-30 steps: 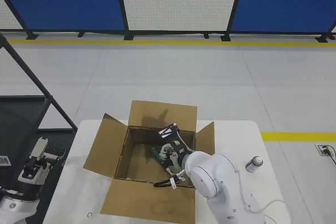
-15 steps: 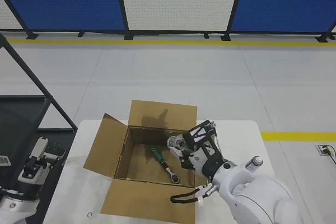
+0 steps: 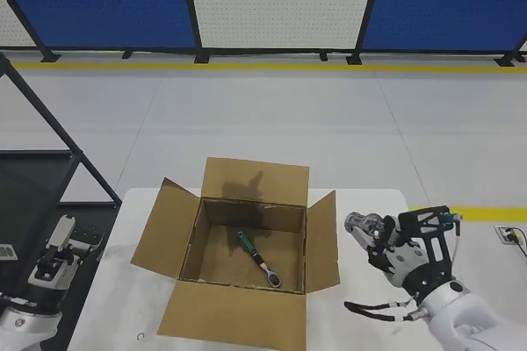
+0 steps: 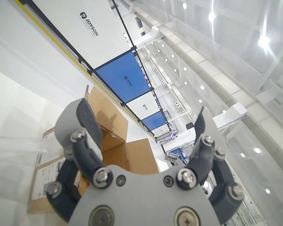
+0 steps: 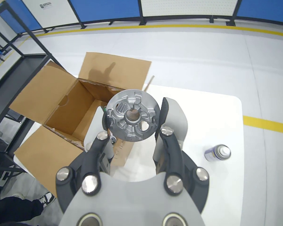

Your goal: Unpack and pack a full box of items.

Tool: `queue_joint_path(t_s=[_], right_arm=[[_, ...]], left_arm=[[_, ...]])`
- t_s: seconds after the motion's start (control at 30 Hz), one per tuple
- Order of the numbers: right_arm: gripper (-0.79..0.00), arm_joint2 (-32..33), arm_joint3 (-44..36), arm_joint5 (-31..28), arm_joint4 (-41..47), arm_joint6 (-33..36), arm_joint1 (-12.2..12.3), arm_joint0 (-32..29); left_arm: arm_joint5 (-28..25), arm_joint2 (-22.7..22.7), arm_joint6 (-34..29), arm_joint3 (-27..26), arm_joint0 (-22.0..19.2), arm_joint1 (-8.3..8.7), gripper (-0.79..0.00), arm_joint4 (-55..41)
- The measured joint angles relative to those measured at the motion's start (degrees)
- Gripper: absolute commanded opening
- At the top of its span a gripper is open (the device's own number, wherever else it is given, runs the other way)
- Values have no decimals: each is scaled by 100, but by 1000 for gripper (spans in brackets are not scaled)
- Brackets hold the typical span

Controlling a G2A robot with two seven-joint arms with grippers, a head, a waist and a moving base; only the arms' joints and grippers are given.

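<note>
Top view | right gripper (image 3: 373,239) clamps metal hub (image 3: 360,225) over bare desk (image 3: 369,204), frame-right of box (image 3: 255,180) | left gripper (image 4: 142,109) spread wide, empty

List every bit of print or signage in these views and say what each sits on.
Partition panels: a logo with a short brand wordmark, repeated on the white and blue panels; it is a brand name, so not quoted.
Label on the cardboard box: lines of print, too blurred to read.
Spray can on the table: print too small to read.
</note>
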Motion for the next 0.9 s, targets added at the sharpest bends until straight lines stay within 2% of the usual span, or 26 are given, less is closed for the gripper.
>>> queue_joint_path(t_s=[0.17,0.33,0.67,0.9], right_arm=[[-785,231,0,238,-241,445,56,-282],[-785,143,277,389,-596,869,99,-364],[-785,-359,1847,662,-1156,1096,146,375],[-785,-450,2675,940,-1401,1068,162,776]], left_arm=[[0,0,0,0,0,0,0,0],[0,0,0,0,0,0,0,0],[0,0,0,0,0,0,0,0],[0,0,0,0,0,0,0,0]])
